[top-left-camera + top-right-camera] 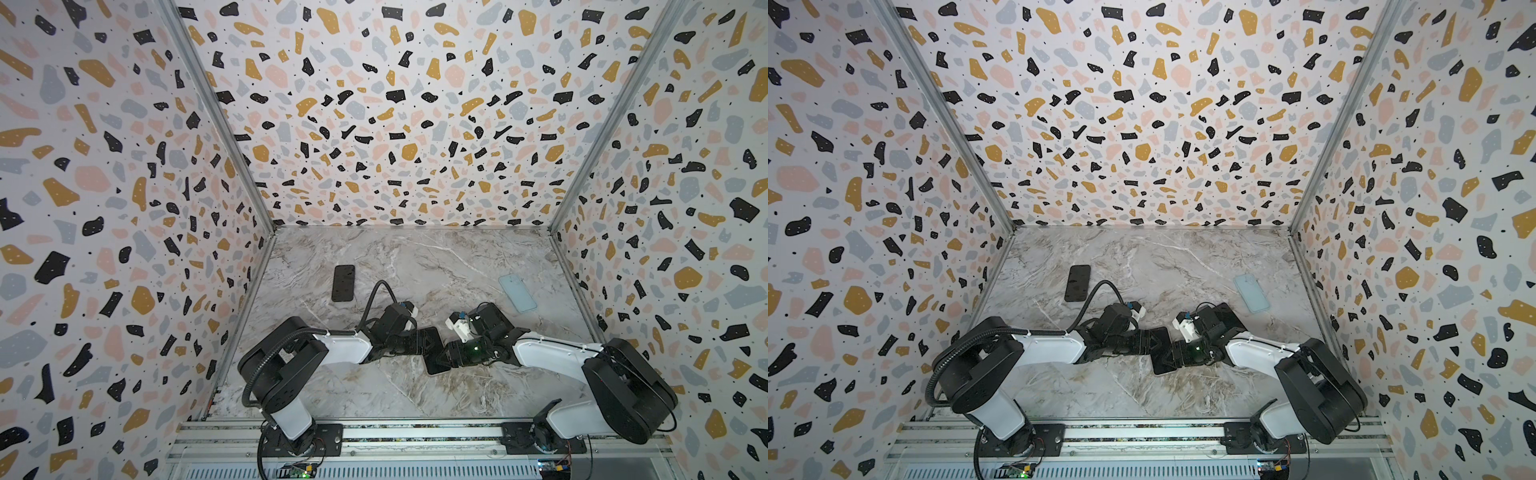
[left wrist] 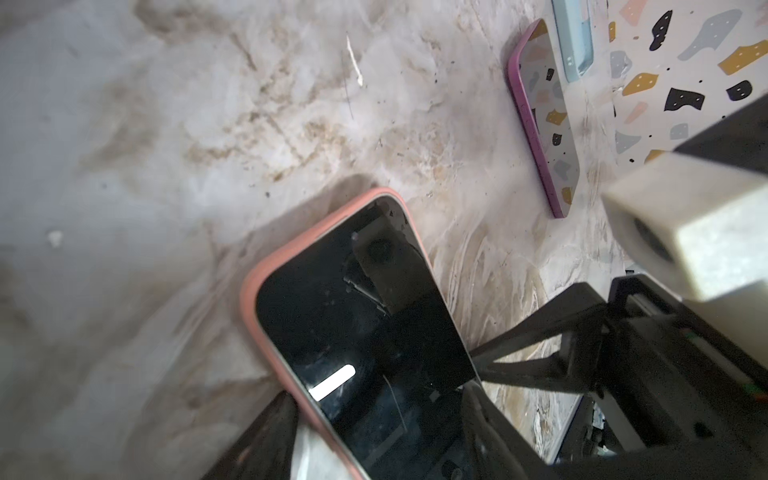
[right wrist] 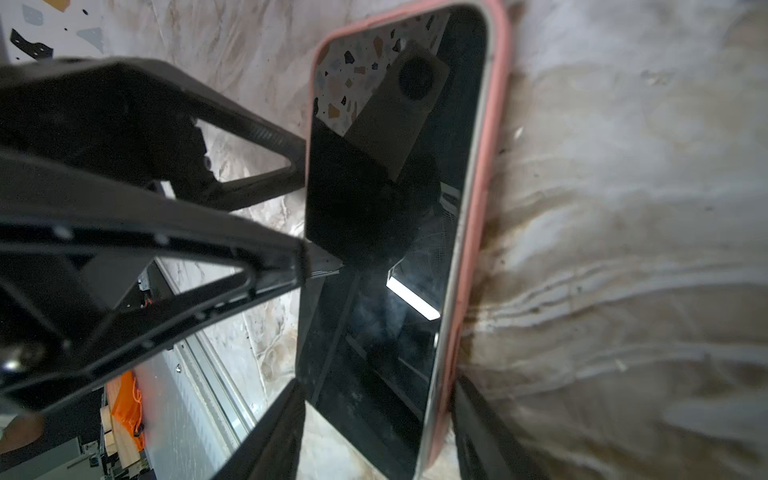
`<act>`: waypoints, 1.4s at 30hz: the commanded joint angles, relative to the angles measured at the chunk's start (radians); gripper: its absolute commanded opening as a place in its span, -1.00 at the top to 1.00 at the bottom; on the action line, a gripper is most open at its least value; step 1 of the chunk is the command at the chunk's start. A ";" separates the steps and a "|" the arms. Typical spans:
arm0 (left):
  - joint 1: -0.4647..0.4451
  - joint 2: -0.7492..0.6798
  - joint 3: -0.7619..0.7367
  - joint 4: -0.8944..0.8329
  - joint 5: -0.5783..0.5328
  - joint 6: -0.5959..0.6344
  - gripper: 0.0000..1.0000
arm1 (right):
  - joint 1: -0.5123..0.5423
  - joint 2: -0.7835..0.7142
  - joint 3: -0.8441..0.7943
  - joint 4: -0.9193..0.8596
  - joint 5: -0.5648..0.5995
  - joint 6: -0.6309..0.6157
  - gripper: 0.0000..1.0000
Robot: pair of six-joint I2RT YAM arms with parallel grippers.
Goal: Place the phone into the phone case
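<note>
The marble table [image 1: 415, 266] carried everything. Near its front middle lay the phone [image 1: 435, 360], screen up, with the pink phone case [image 2: 248, 299] showing along its edges. The right gripper [image 3: 376, 380] pinched it across one end. The left gripper [image 2: 380, 397] had a finger at each side of it, but whether they clamped could not be told. Farther back lay a black phone [image 1: 343, 283] at the left and a light blue case [image 1: 517, 293] at the right, with a purple-cased phone [image 2: 540, 124] just beside the latter.

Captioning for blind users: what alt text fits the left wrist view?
A dark-screened phone, pink case along one long edge, fills the foreground between the fingers of the left gripper; on the marble table beyond lie a purple-cased phone and a pale blue case.
</note>
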 commanded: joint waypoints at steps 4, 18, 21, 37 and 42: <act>0.030 0.041 0.022 -0.054 0.044 0.041 -0.29 | 0.024 -0.042 -0.035 0.028 -0.043 0.052 -0.13; -0.075 -0.253 -0.110 -0.200 0.029 -0.193 0.07 | 0.024 -0.125 -0.010 -0.058 0.019 0.064 -0.11; -0.105 -0.275 -0.100 -0.235 0.011 -0.223 0.18 | 0.024 -0.114 -0.008 -0.052 0.015 0.066 -0.10; -0.172 -0.196 -0.006 -0.284 -0.040 -0.343 0.41 | 0.014 -0.133 -0.035 -0.028 -0.017 0.092 -0.08; -0.186 -0.161 0.030 -0.333 -0.076 -0.326 0.40 | 0.014 -0.147 -0.047 -0.025 -0.029 0.094 -0.07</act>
